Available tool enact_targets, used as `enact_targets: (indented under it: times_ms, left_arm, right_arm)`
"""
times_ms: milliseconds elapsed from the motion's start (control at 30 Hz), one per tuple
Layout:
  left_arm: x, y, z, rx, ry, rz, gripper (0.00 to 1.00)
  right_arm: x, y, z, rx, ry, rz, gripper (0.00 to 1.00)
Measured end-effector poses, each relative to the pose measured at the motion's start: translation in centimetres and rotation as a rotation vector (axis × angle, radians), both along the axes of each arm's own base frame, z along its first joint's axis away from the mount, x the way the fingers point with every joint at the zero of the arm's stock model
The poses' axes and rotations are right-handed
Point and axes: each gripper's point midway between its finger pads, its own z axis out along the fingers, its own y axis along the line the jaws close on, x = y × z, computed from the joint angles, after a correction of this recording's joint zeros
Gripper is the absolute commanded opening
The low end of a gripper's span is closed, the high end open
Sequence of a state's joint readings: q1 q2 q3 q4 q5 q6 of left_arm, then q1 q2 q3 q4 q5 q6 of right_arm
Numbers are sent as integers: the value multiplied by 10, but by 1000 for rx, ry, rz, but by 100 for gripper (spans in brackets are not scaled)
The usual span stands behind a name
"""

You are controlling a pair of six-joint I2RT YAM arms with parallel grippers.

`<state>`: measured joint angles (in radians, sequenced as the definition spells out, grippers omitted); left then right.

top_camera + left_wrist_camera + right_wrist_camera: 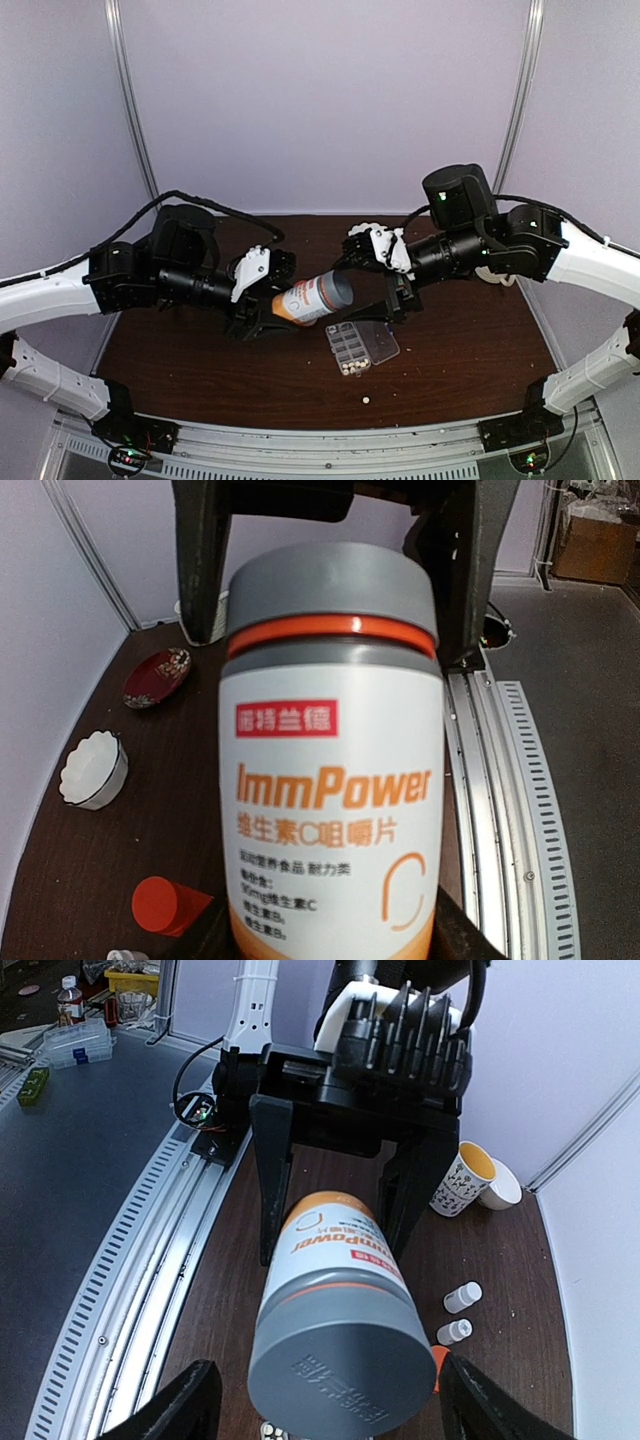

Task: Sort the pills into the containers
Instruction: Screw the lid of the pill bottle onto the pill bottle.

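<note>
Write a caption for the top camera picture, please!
The left gripper holds a grey-capped bottle tilted, cap toward the open right gripper, near the clear organizer box.

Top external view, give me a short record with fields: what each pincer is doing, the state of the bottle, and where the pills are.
left pincer: shut on the base end of the ImmPower bottle
right pincer: open, fingers either side of the grey cap, not gripping it
ImmPower bottle: tilted, held off the table, cap on
organizer box: on the table below the bottle
pills: a few at the box's near end
loose pill: on the table, nearer than the box
</note>
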<state>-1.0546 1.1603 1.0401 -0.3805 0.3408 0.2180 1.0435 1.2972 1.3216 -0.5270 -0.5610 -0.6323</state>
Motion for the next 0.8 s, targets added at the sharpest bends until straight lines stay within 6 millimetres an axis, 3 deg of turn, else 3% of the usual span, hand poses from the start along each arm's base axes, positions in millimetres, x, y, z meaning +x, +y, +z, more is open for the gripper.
enact_targets:
  times_ms: [133,533,800]
  left_arm:
    - [0,0,-4,12,7,0,0]
    - [0,0,-6,19,10,-1,0]
    - [0,0,-6,19,10,0,0]
  right_arm:
    - [0,1,1,5,0,-1,72]
    - [1,2,3,16,-2,-1,69]
    - [2,3,1,10,1,-3,56]
